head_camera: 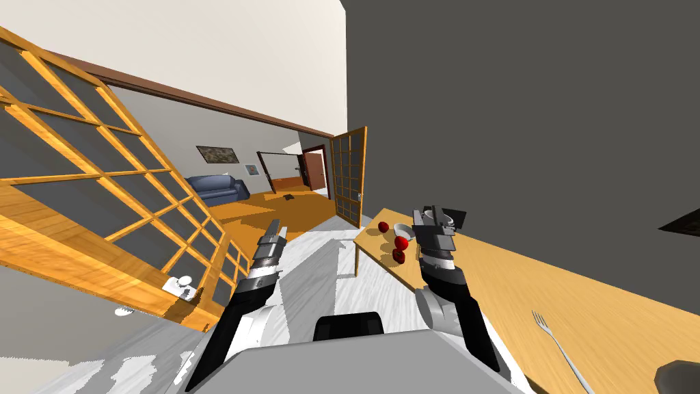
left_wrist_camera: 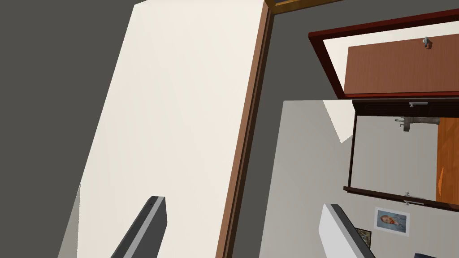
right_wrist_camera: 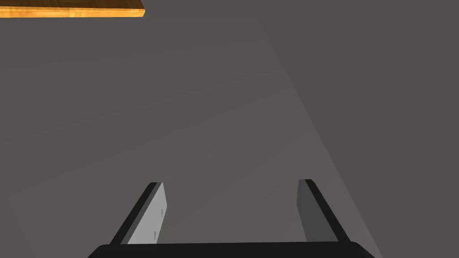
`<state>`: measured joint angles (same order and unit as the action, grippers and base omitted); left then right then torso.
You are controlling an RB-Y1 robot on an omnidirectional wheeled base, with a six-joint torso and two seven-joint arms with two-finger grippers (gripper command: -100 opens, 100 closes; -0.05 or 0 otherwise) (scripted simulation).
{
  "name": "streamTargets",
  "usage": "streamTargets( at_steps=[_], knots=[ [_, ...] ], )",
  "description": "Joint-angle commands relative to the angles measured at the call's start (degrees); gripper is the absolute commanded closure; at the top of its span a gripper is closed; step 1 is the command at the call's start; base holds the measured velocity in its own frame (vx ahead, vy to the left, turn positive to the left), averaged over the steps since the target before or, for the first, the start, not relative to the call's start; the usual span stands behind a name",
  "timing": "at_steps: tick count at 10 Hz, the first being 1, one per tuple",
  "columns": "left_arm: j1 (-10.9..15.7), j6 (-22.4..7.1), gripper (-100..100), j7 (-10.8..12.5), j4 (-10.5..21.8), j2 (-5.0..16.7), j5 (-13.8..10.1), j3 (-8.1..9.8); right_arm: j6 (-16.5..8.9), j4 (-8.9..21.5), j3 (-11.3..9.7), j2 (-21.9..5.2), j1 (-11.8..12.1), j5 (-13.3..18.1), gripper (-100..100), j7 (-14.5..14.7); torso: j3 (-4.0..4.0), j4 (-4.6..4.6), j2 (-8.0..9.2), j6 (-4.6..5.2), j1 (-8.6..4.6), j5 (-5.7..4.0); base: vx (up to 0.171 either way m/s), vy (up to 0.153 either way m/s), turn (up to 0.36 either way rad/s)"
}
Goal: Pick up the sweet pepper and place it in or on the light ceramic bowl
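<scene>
Three small red items lie near the far left corner of the wooden table; I cannot tell which one is the sweet pepper. A white bowl sits among them. A second pale bowl is partly hidden behind my right gripper, which hangs over the table just right of the red items. In the right wrist view the right gripper stands open and empty before a dark grey wall. My left gripper is raised over the floor left of the table, and the left gripper is open with nothing in it.
A fork lies on the near part of the table, with a dark object at the corner beyond it. A glass-paned door stands open behind the table's far corner. A large glass-paned wooden panel runs along my left.
</scene>
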<state>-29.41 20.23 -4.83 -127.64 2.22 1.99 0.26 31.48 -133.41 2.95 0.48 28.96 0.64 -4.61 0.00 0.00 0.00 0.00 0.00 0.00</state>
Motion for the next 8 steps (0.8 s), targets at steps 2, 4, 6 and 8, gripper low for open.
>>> streamTargets(
  at_steps=[2, 4, 6, 8],
  knots=[
    [0.0, 0.0, 0, 0.0, 0.0, 0.0, 0.0, 0.0, -2.9, 0.9, -0.2, -2.7, -0.7, 2.9, -100, -0.3, 0.04, 0.01, 0.08, -0.01, -0.02, 0.0, -0.044, -0.003, 0.08],
    [0.0, 0.0, 0, 0.0, 0.0, 0.0, 0.0, 0.0, -5.8, 2.1, -0.5, -4.6, -1.4, 6.0, -100, -0.7, 0.12, 0.05, 0.21, 0.0, -0.04, -0.01, -0.058, -0.008, 0.071],
    [0.0, 0.0, 0, 0.0, 0.0, 0.0, 0.0, 0.0, -9.0, 4.0, -0.9, -6.4, -2.3, 9.4, -100, -1.2, 0.1, 0.04, 0.18, -0.01, -0.05, -0.01, -0.049, -0.005, 0.115],
    [0.0, 0.0, 0, 0.0, 0.0, 0.0, 0.0, 0.0, -11.4, 5.1, -1.2, -7.2, -2.8, 12.4, -100, -1.4, 0.08, 0.03, 0.14, 0.01, -0.03, -0.01, -0.031, -0.006, 0.058]
  ],
)
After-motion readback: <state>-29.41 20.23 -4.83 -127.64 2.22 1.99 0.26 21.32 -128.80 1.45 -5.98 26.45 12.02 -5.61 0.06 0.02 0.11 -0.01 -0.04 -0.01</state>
